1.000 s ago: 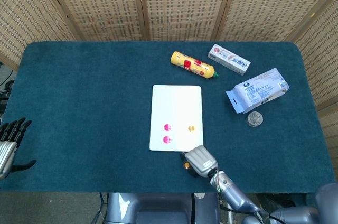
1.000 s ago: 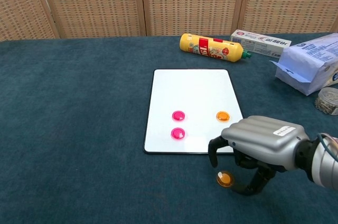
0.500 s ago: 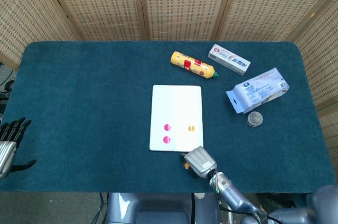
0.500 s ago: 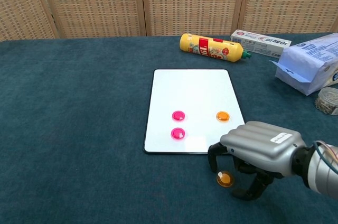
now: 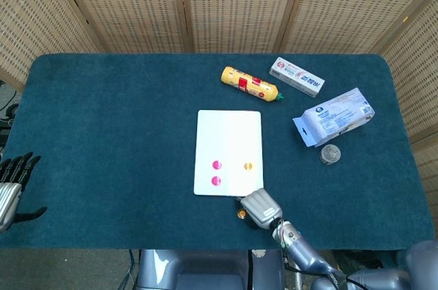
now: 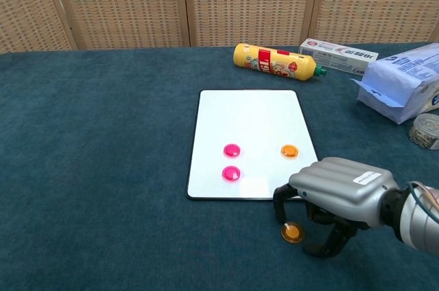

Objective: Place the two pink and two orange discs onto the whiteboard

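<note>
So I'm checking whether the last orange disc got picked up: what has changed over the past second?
Little. The right hand has sunk slightly toward the near edge and hovers over the loose orange disc, fingers curled around it, but the disc lies on the cloth where it was, not gripped. The whiteboard, its two pink discs and orange disc, and the left hand are unchanged.

head: high, looking down | chest: low, near | shared: whiteboard (image 5: 229, 141)
</note>
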Robot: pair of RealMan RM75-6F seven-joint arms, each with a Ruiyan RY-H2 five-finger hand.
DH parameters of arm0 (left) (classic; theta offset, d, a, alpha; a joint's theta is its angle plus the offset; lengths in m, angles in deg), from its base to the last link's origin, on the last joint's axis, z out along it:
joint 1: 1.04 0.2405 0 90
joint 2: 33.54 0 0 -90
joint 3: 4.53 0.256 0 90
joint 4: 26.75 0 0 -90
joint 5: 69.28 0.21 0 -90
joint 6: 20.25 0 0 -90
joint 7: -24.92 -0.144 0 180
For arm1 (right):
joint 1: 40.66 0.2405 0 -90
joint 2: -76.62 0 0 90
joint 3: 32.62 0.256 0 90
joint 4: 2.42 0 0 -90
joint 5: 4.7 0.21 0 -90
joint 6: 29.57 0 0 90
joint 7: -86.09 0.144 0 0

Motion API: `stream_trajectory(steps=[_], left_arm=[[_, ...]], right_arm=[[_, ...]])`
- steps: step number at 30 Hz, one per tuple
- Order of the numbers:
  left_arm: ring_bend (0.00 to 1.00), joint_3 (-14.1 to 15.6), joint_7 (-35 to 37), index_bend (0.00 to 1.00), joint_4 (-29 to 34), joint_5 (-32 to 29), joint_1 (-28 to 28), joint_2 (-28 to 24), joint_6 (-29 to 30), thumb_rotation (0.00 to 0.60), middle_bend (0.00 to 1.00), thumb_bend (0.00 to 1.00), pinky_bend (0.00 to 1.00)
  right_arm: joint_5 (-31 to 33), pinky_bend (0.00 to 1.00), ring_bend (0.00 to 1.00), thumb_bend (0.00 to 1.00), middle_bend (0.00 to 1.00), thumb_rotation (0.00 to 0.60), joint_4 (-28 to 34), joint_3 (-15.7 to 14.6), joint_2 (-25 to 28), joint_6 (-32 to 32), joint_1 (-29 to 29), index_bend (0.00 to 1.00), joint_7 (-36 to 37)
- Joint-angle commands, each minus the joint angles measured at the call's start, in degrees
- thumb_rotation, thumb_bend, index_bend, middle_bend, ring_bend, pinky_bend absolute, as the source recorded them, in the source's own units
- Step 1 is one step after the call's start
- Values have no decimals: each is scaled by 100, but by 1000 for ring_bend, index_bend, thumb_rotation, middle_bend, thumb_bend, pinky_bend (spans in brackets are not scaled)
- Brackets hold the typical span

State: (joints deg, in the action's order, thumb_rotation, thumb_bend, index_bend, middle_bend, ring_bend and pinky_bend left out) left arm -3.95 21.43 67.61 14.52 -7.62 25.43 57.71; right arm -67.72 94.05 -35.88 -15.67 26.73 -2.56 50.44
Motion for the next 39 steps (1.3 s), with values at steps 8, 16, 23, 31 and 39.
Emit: stream_trajectory(steps=[8, 16, 23, 31, 39], left_arm=[[0, -4, 8, 0, -1, -7, 2, -2, 5, 600, 0, 0, 0], [0, -4, 30, 0, -1, -3, 0, -10, 3, 600, 0, 0, 0], [0, -3, 21, 0, -2, -5, 0, -9, 2, 600, 0, 0, 0], [0, 0, 15, 0, 5, -5, 0, -7, -2, 600, 0, 0, 0], [0, 4, 23, 0, 4, 7, 2, -10, 4, 600, 0, 0, 0]], right_arm=[[83, 1000, 943, 363, 1000, 600, -15, 63, -34, -82, -9, 562, 50], [58, 1000, 943, 363, 1000, 600, 32, 75, -33, -125, -35, 572, 165], [125, 1000, 944, 363, 1000, 600, 190, 221, 79, -142, -19, 572, 310], [357, 1000, 944, 363, 1000, 600, 415, 629, 244, -94, 123, 573, 376], [1283, 1000, 944, 363, 1000, 600, 97, 1107, -25, -28, 589, 573, -282]])
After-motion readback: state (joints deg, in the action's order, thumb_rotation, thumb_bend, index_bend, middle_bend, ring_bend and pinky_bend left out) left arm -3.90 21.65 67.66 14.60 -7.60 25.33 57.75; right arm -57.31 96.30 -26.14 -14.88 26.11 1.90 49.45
